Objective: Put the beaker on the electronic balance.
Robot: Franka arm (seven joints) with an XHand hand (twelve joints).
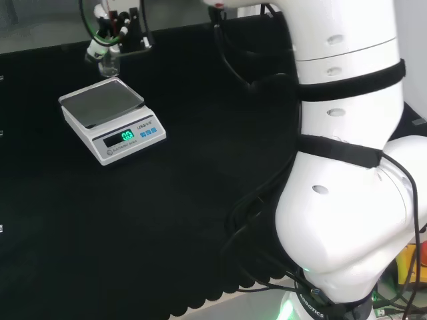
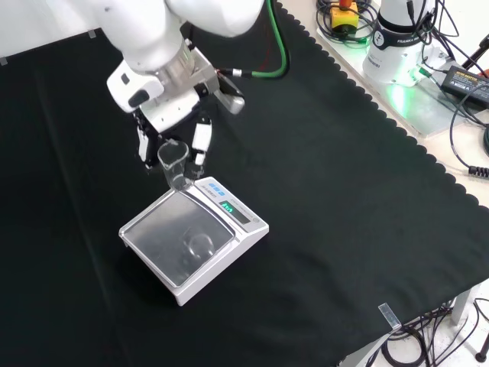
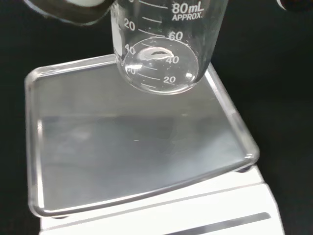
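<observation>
Clear glass beaker (image 2: 174, 163), graduated, empty as far as the wrist view shows, held upright in the hand (image 2: 172, 115) with the fingers (image 2: 201, 145) curled down either side of its wall; the upright carriage suits a vessel meant to be set down on its base. Item sits in the air at the far edge of the electronic balance (image 2: 195, 241) in the front view, just above and beside the corner nearest the display, not yet resting on it. In the wrist view the beaker's (image 3: 161, 58) round base overlaps one edge of the steel weighing pan (image 3: 132, 142), so it stands over the pan's margin, not its middle; whether base and pan touch cannot be told, though a gap seems likely. Balance: white housing, brushed metal pan with raised rim, lit green display facing the arm's side; placed square on the black cloth of the table (image 2: 344, 191), well apart from other ware. In the head view the hand (image 1: 107, 40) and beaker (image 1: 109, 63) hang just beyond the balance's (image 1: 110, 120) far corner. Judgement: transport step near its end; the next move calls for carrying the beaker inward over the pan's centre and lowering it, since release at the rim risks a tilt or a slide off the edge.
</observation>
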